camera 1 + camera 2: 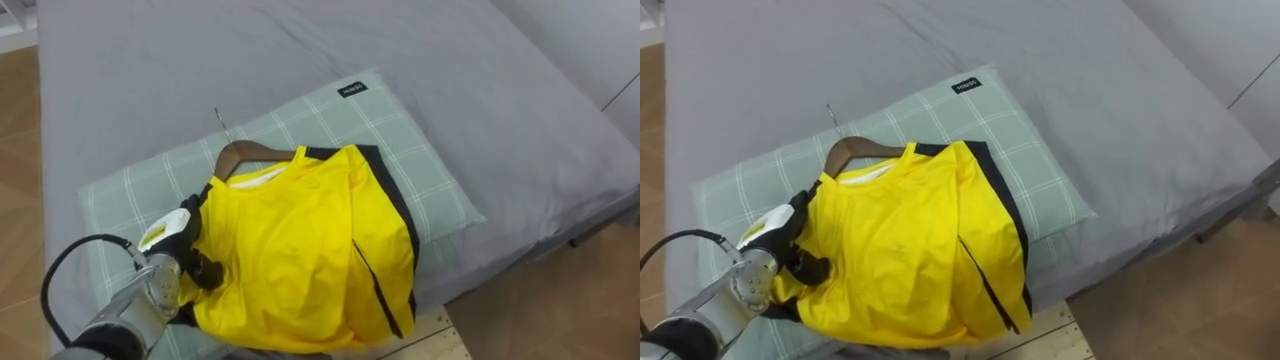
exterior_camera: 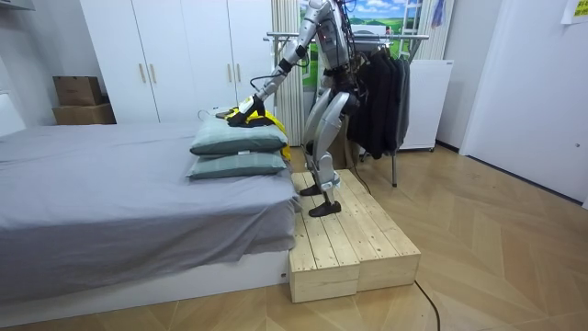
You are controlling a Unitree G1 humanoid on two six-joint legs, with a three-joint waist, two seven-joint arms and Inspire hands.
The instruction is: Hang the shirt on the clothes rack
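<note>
Left hand (image 1: 185,250): It comes in at the lower left and lies on the near shoulder edge of the shirt. You cannot tell whether it is clamped on the cloth or only resting there (the back of the hand and a fold cover the contact).
Hook (image 1: 221,122): Thin metal, lying flat on the pillow and pointing away from you, apart from the hand.
Wooden hanger (image 1: 245,152): It sits inside the shirt's neck, with only its top curve showing above the collar.
Yellow shirt (image 1: 300,240): This is the task's thing. It is on the hanger, spread over the pillow, with its dark-trimmed side rumpled toward the right.
Pillow (image 1: 420,160): Green check, the upper of two stacked (as the room view shows), resting on the grey bed (image 1: 500,80).
Step in hand: By the look of it, you are about to take hold of the hangered shirt on the pillow.
How to do it well: Take your hold on the hanger's wood near the hook rather than on cloth alone, since a pull on the shoulder seam would likely drag the shirt off the hanger. Lift straight up so the hem clears the pillow before you turn.
Clothes rack (image 2: 404,37): It stands behind the robot, toward the room view's right, with dark garments on it. Judge a free stretch of rail first.
Wooden platform (image 2: 354,244): The robot stands on it beside the bed, so turn with care near its edge.
</note>
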